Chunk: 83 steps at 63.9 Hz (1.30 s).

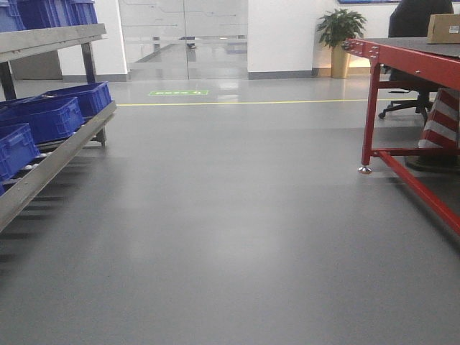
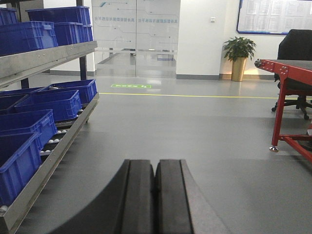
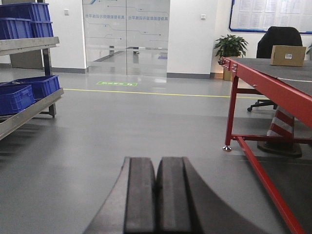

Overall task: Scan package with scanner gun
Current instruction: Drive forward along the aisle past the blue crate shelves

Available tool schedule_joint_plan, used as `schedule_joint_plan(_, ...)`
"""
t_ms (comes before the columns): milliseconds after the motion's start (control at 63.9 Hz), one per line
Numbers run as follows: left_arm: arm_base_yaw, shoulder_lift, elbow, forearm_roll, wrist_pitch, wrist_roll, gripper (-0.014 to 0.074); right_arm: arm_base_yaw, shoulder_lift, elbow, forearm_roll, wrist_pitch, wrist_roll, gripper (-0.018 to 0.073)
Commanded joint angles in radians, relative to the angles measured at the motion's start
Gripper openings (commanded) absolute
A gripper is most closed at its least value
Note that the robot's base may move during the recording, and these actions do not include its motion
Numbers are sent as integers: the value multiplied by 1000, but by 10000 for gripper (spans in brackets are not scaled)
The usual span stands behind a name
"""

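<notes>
The package [image 3: 288, 55] sits far off on the red counter [image 3: 273, 85], a pale patch, probably its label, facing me. My left hand [image 2: 155, 168] and right hand [image 3: 156, 165] are both pinched together, empty.

Blue crates [image 1: 54, 118] on metal rack [image 1: 50, 39] left, red-framed worktop [image 1: 410, 63] right. Potted plant [image 1: 339, 27] and black office chair [image 1: 417, 18] by far wall. Striped cone [image 1: 442, 118] under worktop
</notes>
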Motion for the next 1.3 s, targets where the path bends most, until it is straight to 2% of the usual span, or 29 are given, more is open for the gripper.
schedule_joint_plan(0, 6, -3, -2, -2, -17, 4, -111, -5, -4, 0, 3, -20, -4, -167)
schedule_joint_plan(1284, 6, -3, -2, -2, -17, 4, -111, -5, -4, 0, 3, -20, -4, -167)
